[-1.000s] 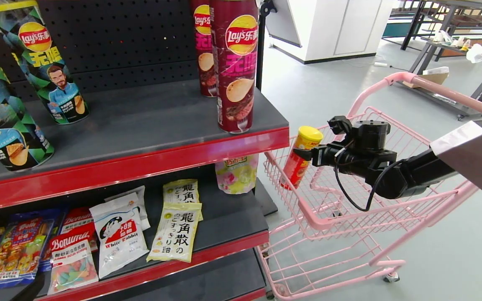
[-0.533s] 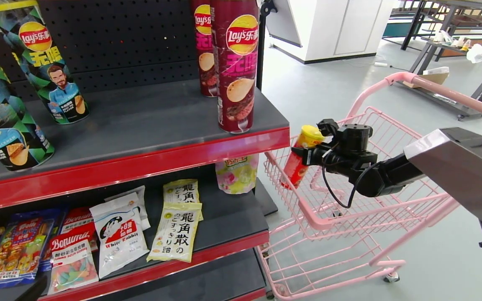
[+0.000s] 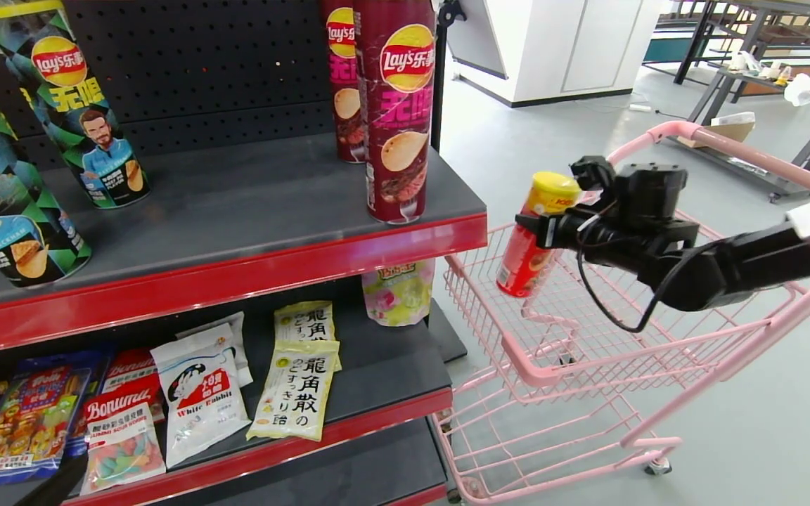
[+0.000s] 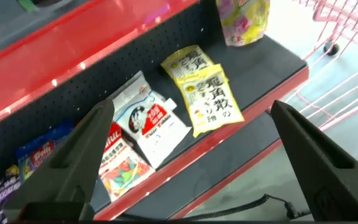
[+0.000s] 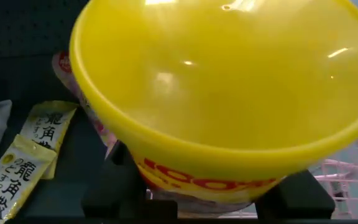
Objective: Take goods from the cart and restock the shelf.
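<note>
Currently, right gripper (image 3: 542,230): clamped on a red crisp can (image 3: 522,263) just under its yellow lid, the can slightly tilted and held in the air above the pink cart (image 3: 517,360), just beside the right end of the upper shelf (image 3: 236,200). Left gripper (image 4: 188,115): fingers spread wide, nothing between them, before the lower shelf's sweet packets (image 4: 209,102). Upper shelf stock: maroon tubes (image 3: 392,105) at its right end, green tubes (image 3: 74,105) at its left.

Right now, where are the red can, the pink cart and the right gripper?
red can (image 3: 523,263), head view, on its red body.
pink cart (image 3: 669,128), head view, on its handle bar.
right gripper (image 3: 540,226), head view, between its fingertips at the can.
</note>
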Available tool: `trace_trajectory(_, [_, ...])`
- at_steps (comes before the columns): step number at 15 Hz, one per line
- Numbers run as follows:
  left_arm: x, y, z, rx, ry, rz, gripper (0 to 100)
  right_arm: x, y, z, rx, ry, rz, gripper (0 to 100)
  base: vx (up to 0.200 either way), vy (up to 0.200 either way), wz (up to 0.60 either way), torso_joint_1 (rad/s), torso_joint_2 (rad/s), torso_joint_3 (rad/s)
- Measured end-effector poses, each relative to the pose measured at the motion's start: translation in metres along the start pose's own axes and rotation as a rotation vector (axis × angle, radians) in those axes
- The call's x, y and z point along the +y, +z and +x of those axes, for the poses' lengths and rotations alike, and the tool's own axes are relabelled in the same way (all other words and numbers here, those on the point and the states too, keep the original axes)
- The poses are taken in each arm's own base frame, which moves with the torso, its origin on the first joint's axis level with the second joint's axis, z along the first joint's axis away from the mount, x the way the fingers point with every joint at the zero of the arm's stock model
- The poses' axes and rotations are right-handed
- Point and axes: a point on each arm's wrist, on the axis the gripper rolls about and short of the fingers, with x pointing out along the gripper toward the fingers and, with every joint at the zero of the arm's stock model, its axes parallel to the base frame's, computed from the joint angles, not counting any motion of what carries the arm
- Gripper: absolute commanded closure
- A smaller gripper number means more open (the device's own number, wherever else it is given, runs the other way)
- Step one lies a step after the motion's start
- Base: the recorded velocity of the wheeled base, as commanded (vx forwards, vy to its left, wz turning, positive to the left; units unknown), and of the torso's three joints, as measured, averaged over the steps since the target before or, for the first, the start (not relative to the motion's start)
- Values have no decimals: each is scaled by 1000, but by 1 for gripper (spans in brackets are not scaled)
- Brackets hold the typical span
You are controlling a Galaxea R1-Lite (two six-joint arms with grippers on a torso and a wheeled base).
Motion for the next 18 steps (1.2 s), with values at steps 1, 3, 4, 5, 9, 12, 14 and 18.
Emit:
trace_trajectory(1, [1,6,0,-13,1,-2,0,1,21,-22,-10,-20,-8,100,0,0,0,0,0,0])
trace_trajectory(3, [2,15,1,-23,6,-5,0,7,56,-71,-2,-47,-14,100,0,0,0,0,0,0])
trace_trajectory(4, [3,16,2,-25,5,-8,0,10,70,-100,6,-63,-19,100,0,0,0,0,0,0])
trace_trajectory(5, [2,15,3,-22,3,-10,0,14,82,-132,7,-84,-29,100,0,0,0,0,0,0])
trace_trajectory(9, [3,19,0,-56,1,-13,0,36,60,-254,42,-166,-76,100,0,0,0,0,0,0])
trace_trajectory(12, [3,19,0,-53,8,82,0,46,33,-303,43,-166,-177,100,0,0,0,0,0,0])
trace_trajectory(14, [3,18,1,-48,9,89,0,52,33,-314,7,-79,-207,100,0,0,0,0,0,0])
trace_trajectory(18, [4,18,0,-49,26,90,0,59,36,-314,-10,13,-219,100,0,0,0,0,0,0])
